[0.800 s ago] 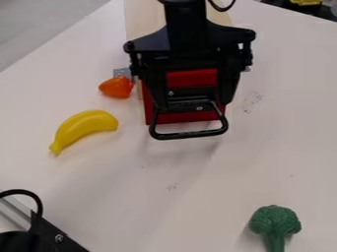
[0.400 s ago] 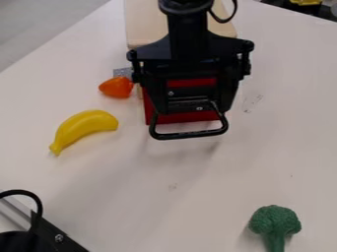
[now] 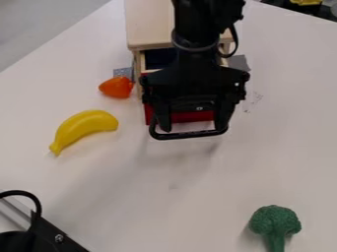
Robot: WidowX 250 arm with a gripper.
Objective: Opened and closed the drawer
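The black gripper (image 3: 193, 126) hangs over the front of the drawer, its two fingers spread wide apart. One fingertip is near each end of the drawer's black handle (image 3: 191, 135); whether they touch it I cannot tell. Behind and below the gripper is the drawer's red front (image 3: 191, 117), partly hidden by it. The drawer stands out from the light wooden cabinet (image 3: 149, 27), and a strip of its dark interior shows between the cabinet and the arm.
An orange toy (image 3: 117, 87) lies left of the drawer, with a yellow banana (image 3: 84, 128) nearer the front. Green broccoli (image 3: 274, 221) lies at the lower right. Black hardware (image 3: 49, 234) occupies the lower left corner.
The gripper has lowered and tipped toward the drawer front, with the arm behind it coming forward. More of the cabinet's edge and the drawer's interior shows. The handle has kept its place.
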